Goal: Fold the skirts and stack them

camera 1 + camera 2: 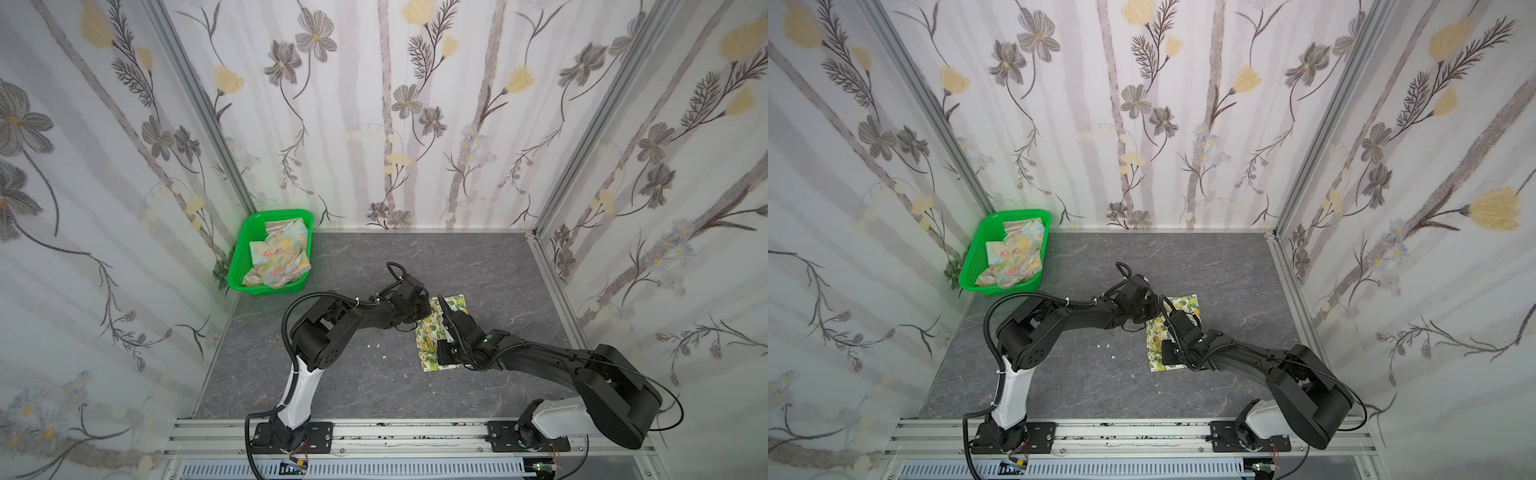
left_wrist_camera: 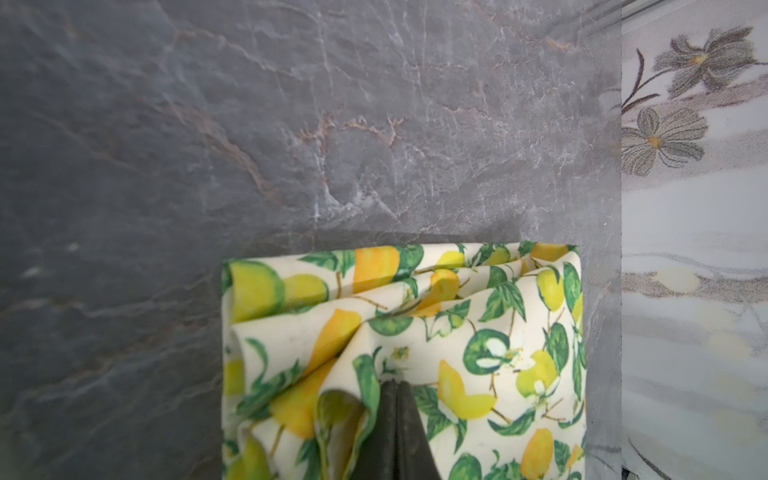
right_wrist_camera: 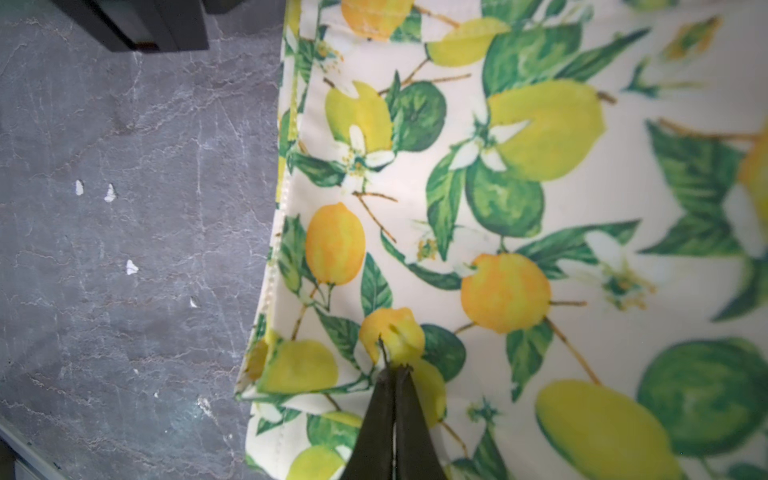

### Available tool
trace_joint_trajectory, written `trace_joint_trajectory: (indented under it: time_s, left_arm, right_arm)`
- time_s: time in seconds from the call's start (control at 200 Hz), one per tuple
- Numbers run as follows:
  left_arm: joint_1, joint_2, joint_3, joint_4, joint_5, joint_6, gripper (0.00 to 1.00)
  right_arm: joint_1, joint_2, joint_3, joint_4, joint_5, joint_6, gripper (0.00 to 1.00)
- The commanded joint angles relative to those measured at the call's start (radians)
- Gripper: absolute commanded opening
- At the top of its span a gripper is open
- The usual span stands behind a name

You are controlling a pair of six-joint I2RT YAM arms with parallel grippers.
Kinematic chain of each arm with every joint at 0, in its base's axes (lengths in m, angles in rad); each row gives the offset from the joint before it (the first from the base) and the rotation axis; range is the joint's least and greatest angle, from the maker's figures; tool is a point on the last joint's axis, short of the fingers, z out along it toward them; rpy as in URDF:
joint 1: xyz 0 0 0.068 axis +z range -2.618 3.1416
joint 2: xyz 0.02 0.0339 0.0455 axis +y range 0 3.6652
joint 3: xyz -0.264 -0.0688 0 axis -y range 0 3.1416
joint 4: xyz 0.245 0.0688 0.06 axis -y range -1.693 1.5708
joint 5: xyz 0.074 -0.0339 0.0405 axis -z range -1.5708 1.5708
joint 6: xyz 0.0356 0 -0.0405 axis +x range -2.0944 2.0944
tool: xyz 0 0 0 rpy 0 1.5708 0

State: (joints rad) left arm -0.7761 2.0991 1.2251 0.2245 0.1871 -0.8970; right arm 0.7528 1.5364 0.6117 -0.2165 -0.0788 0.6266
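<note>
Lemon skirt (image 1: 428, 347) (image 1: 1156, 349) (image 2: 498, 332) (image 3: 540, 208) lies on grey tabletop (image 1: 374, 257), right of centre. It's folded into a narrow strip running near-to-far, top layer rumpled. Left gripper is over its far half, right gripper over its near half.

Left jaws clenched, pinching a raised pleat of the cloth; the left wrist view shows folds fanning out from the tip. Right jaws also clenched, nipping a small pucker of the cloth close to its stitched left hem.

Flower skirt (image 1: 278, 257) (image 1: 1015, 253) sits crumpled in green basket (image 1: 241, 249) (image 1: 973, 253) at far-left corner of tabletop, well apart from lemon skirt. Few white specks (image 1: 377, 345) (image 3: 110, 193) on tabletop, left of lemon skirt.
</note>
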Motion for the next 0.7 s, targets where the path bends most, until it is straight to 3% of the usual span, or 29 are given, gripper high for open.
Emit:
trace_joint_trajectory:
  time_s: [0.0,0.18,0.445,0.694]
  left_arm:
    - [0.001,0.006,0.008,-0.020,-0.006,0.018,0.00]
    - [0.001,0.001,0.010,-0.019,-0.003,0.023,0.00]
    - [0.003,0.013,0.020,-0.016,-0.004,0.021,0.00]
    - [0.012,0.061,0.062,-0.016,0.012,0.033,0.00]
  right_arm:
    - [0.004,-0.039,0.034,-0.041,0.021,-0.008,0.06]
    - [0.003,-0.089,0.087,-0.052,0.049,-0.015,0.10]
    - [0.012,0.108,0.133,0.046,-0.023,-0.049,0.05]
    - [0.060,0.131,0.066,0.091,-0.066,0.012,0.04]
